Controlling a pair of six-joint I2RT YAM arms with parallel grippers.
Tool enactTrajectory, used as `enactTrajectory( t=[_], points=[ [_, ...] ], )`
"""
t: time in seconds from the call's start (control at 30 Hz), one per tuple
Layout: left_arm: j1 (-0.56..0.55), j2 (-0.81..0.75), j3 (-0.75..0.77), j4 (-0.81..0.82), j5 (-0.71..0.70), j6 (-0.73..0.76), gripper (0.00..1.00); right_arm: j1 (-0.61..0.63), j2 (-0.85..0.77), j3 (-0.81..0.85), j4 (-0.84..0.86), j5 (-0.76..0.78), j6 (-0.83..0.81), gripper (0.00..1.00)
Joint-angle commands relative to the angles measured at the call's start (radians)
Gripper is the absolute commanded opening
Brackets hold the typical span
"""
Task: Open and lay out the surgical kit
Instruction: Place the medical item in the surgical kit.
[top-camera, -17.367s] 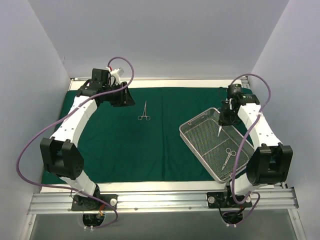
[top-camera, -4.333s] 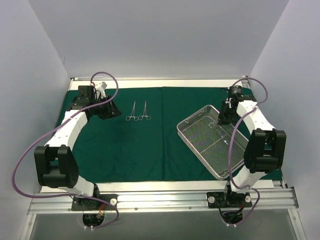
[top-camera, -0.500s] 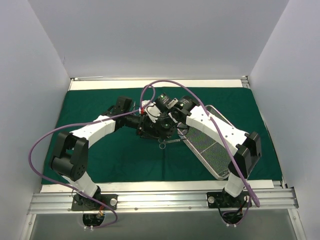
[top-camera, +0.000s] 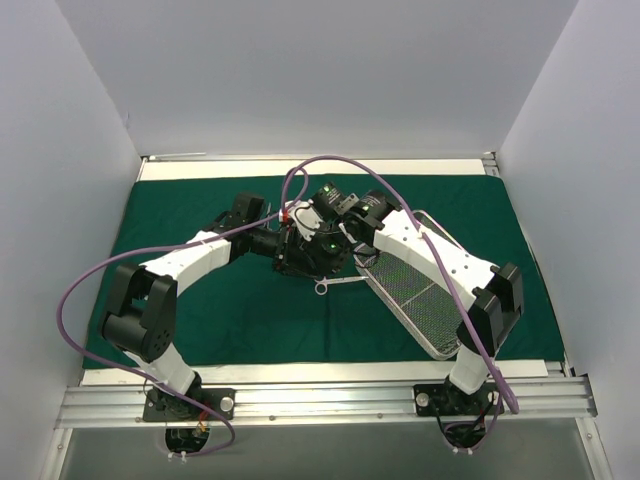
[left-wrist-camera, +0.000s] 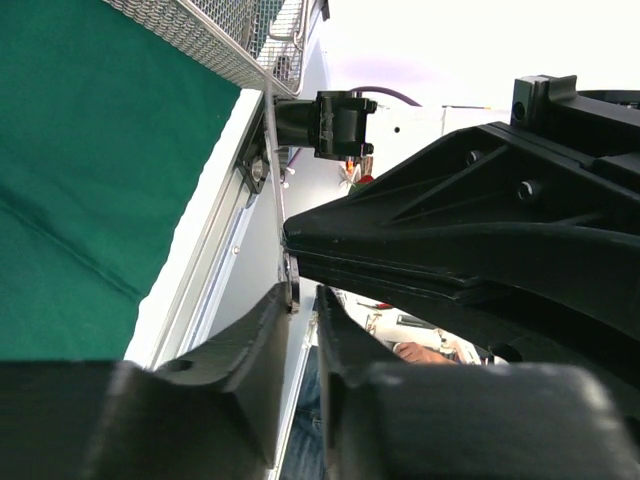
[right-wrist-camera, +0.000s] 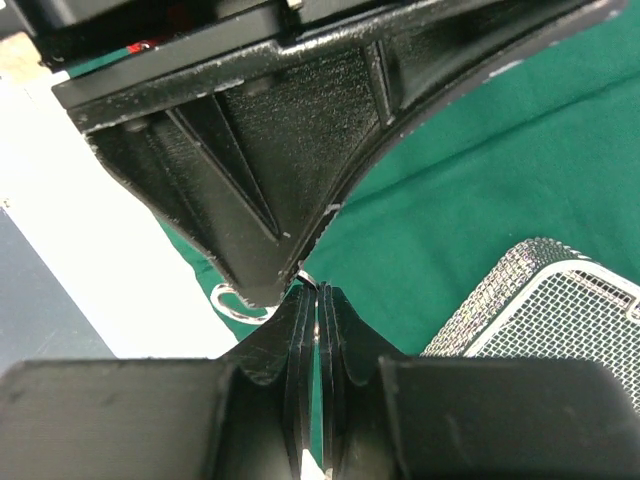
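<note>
My right pincer clamps the instrument, well clear of the table's edges. Expect light, stiff, slippery steel: grip the shanks, not rings.

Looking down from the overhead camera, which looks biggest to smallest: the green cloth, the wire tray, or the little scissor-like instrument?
1. green cloth
2. wire tray, partly covered by an arm
3. scissor-like instrument, partly hidden under the arms, yet clearly smallest

arms bent inward, left tool facing right tool (right clamped, left barely parted)
</note>
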Motion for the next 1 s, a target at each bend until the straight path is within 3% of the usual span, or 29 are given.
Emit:
enactTrajectory(
  t=[0.0,0.17,0.37,0.43,0.47,0.6,0.8,0.97],
  points=[
    [-0.002,-0.028,0.009,0.047,0.033,0.016,0.25,-0.015,-0.038,0.021,0.020,-0.020,0.036,0.00],
    [0.002,-0.025,0.015,0.042,0.019,0.019,0.02,-0.015,-0.036,0.024,0.025,-0.029,0.039,0.00],
    [0.059,-0.042,0.003,0.045,-0.028,0.014,0.02,-0.019,-0.036,0.023,0.027,0.005,0.051,0.00],
    [0.091,-0.054,-0.011,0.050,-0.045,0.019,0.02,-0.023,-0.038,0.026,0.033,0.048,0.079,0.21],
    [0.103,-0.059,-0.016,0.054,-0.050,0.017,0.02,-0.031,-0.045,0.027,0.048,0.098,0.093,0.38],
    [0.178,-0.063,-0.057,0.080,-0.068,0.010,0.02,-0.109,-0.068,0.059,0.085,0.198,0.162,0.55],
    [0.349,-0.068,-0.123,0.249,-0.132,-0.082,0.02,-0.207,-0.104,0.142,0.117,0.378,0.289,0.60],
    [0.502,-0.071,-0.241,0.643,-0.258,-0.278,0.02,-0.279,-0.147,0.100,0.155,0.339,0.340,0.60]
  ],
)
